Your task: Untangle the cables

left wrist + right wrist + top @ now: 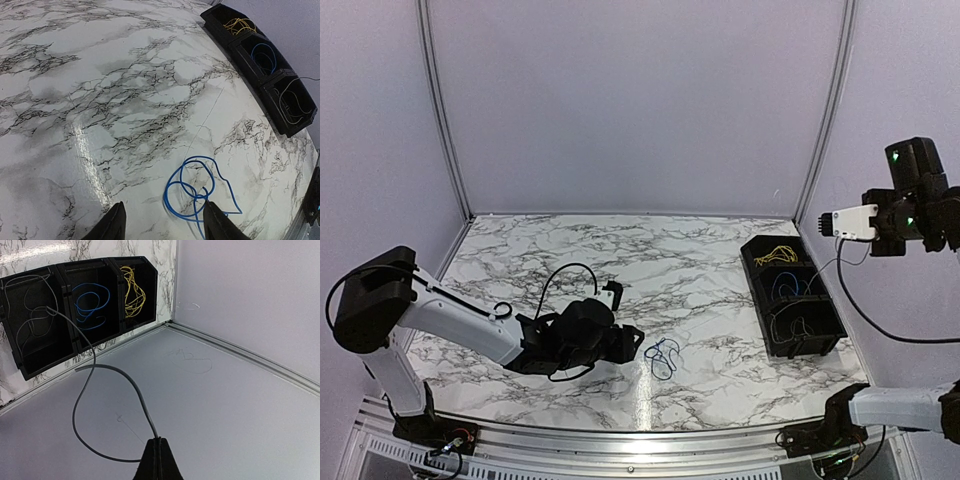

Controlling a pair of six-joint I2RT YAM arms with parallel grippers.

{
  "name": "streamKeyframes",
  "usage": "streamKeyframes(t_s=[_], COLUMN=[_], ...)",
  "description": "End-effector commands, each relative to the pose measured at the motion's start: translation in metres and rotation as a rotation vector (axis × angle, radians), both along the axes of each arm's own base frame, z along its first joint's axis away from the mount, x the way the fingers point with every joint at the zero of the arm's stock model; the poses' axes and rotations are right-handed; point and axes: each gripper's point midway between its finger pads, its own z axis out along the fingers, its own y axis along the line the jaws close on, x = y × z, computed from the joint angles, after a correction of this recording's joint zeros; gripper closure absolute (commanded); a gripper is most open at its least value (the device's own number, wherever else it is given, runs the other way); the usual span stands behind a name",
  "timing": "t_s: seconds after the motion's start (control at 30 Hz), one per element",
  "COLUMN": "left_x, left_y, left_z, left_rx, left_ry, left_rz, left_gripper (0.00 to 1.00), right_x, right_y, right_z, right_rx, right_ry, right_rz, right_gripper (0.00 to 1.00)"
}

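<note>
Cables: one blue cable (pixel 192 195) lies loose on the marble table (pixel 100 100), well apart from the black three-compartment bin (pixel 270 77). The left gripper (pixel 165 212) has its fingers (pixel 115 225) partly apart just beside this cable, holding nothing. The right gripper (pixel 158 447) is clamped on a grey cable (pixel 82 390) that trails into the bin's end compartment. A yellow cable (pixel 132 292) and a second blue cable (pixel 90 302) lie in the other two.
</note>
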Motion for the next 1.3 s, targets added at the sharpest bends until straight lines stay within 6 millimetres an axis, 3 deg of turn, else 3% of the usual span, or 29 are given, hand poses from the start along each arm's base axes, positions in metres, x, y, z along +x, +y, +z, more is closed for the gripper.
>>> streamKeyframes(t_s=[0.0,0.1,0.27,0.37,0.47,0.77,1.27], left_x=[0.002,0.002,0.002,0.002,0.001,0.000,-0.001], left_y=[0.003,0.001,0.004,0.006,0.006,0.011,0.003], left_z=[0.002,0.001,0.002,-0.003,-0.005,-0.008,-0.006], left_rx=[0.010,0.014,0.016,0.026,0.025,0.022,0.017], left_ry=[-0.002,-0.004,-0.009,-0.004,0.004,0.019,0.029], left_rz=[0.008,0.003,0.004,0.011,0.009,0.026,0.006], left_gripper=[0.44,0.44,0.44,0.44,0.44,0.44,0.44], right_x=[0.006,0.011,0.013,0.021,0.022,-0.003,0.008], right_y=[-0.008,-0.014,-0.040,-0.044,-0.039,-0.003,-0.001], right_z=[0.025,0.022,0.005,-0.009,-0.032,-0.114,-0.225], right_rx=[-0.040,-0.068,-0.105,-0.067,-0.001,0.252,0.348], right_ry=[-0.032,-0.004,0.069,0.101,0.163,0.370,0.425], right_rz=[-0.020,-0.040,-0.089,-0.103,-0.110,-0.103,-0.223], right_gripper=[1.00,1.00,1.00,1.00,1.00,1.00,1.00])
